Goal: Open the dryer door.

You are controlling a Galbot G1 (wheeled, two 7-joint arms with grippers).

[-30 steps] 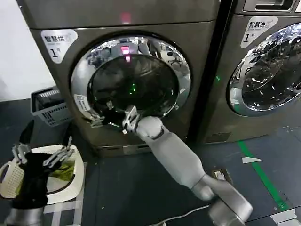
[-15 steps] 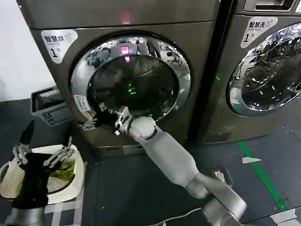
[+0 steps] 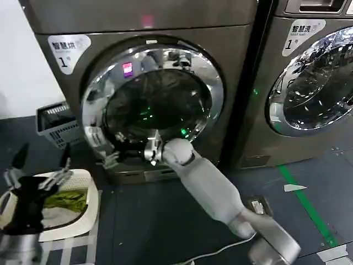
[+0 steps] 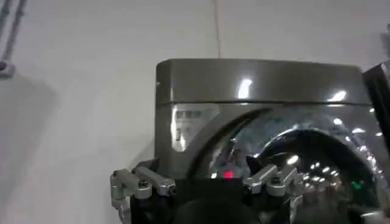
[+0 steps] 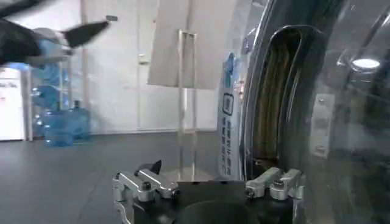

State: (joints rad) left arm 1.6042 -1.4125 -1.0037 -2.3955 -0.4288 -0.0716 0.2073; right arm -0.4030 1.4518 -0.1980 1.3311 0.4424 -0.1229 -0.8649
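Dryer [image 3: 138, 22] stands at left of the head view, grey-brown cabinet with a white "1" label at upper left and a pink light on the panel above the door. Dryer door [image 3: 151, 99]: round, chrome ring around dark glass, its left edge standing slightly off the cabinet front, so it appears cracked open. Right arm reaches up from lower right across the floor; right tool [image 3: 113, 157] sits at the door's lower-left rim, fingers spread apart, one finger at the chrome edge, closed on nothing. In the right wrist view the tool's two fingers [image 5: 146, 185] are parted, with the door's edge and dark inner gasket [image 5: 274, 103] close alongside. Left arm parked low at far left, left tool [image 3: 36, 179] hovering above a white basket [image 3: 83, 212] holding green cloth; its fingers are splayed apart, holding nothing. Left wrist view looks toward the dryer front, fingers [image 4: 143, 182] apart. A grey crate [image 3: 58, 124] sits on the floor beside the dryer's left side. A second machine [image 3: 314, 83] stands to the right.
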